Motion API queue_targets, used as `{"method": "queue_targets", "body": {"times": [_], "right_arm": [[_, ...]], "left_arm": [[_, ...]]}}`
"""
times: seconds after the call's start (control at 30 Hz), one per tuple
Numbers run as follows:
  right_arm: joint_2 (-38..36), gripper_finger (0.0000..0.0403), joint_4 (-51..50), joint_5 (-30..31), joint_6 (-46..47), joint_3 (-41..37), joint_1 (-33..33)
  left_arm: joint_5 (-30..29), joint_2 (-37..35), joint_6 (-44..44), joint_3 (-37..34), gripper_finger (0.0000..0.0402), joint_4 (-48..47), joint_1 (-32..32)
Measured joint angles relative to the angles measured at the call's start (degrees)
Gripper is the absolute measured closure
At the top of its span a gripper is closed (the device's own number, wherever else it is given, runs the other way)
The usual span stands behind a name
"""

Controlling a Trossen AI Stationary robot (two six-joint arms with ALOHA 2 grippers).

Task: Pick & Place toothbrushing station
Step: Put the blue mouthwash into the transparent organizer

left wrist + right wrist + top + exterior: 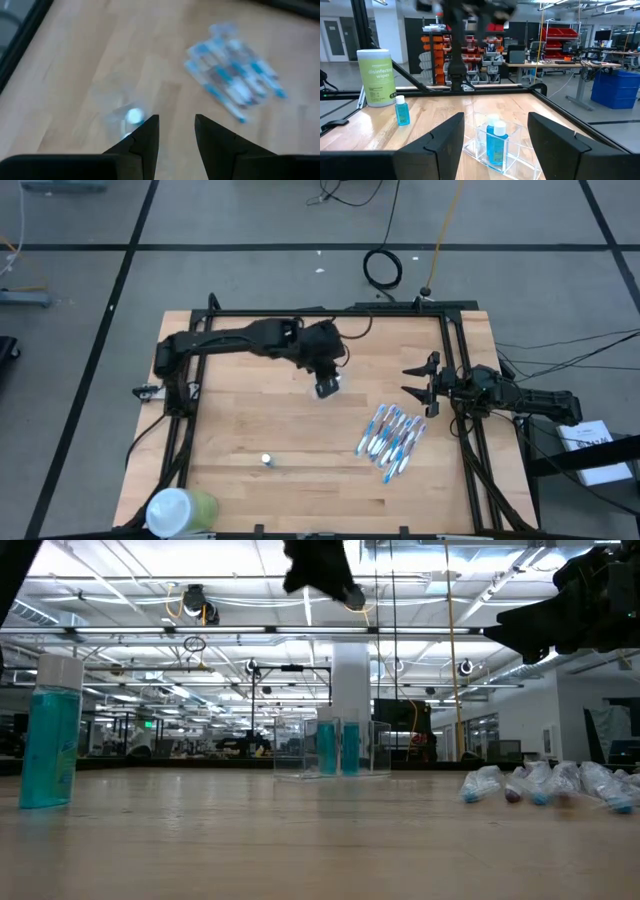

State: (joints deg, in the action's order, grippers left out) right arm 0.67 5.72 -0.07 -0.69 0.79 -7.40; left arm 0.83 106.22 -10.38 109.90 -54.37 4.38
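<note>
Toothbrushes (pixel 391 432): unplaced, loose on surface (pixel 260 420). Left hand (pixel 327 387) above, narrowly parted, empty. Right hand (pixel 420 390) beside toothbrushes, open.

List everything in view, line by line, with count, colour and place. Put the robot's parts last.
toothbrushes: about six, blue-and-white, bunched on the table's right half
clear holder: one, transparent, mid-table, with two teal bottles standing in it
small bottle: one, teal with white cap, upright, alone toward the near edge
wipes canister: one, green with white lid, near-left corner
table: one, light wood
left end effector: one, dark, above mid-table, fingers apart, empty
right end effector: one, dark, at the right edge, open, empty
</note>
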Motion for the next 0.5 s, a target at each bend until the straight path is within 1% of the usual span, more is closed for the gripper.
{"method": "queue_targets", "body": {"times": [0.17,0.3,0.37,0.5], "right_arm": [[0.0,0.019,0.0,0.0,0.0,0.0,0.0],[0.0,0.019,0.0,0.0,0.0,0.0,0.0],[0.0,0.019,0.0,0.0,0.0,0.0,0.0],[0.0,0.019,0.0,0.0,0.0,0.0,0.0]], "left_arm": [[0.7,-4.9,0.2,0.0,0.0265,0.7,-5.7],[0.4,-7.4,-2.8,-0.1,0.0249,-0.1,-10.0],[-1.7,-8.3,-5.6,-1.2,0.0239,-0.4,-12.6],[-7.4,-8.9,-14.5,-5.5,0.0217,-5.1,-19.1]]}}
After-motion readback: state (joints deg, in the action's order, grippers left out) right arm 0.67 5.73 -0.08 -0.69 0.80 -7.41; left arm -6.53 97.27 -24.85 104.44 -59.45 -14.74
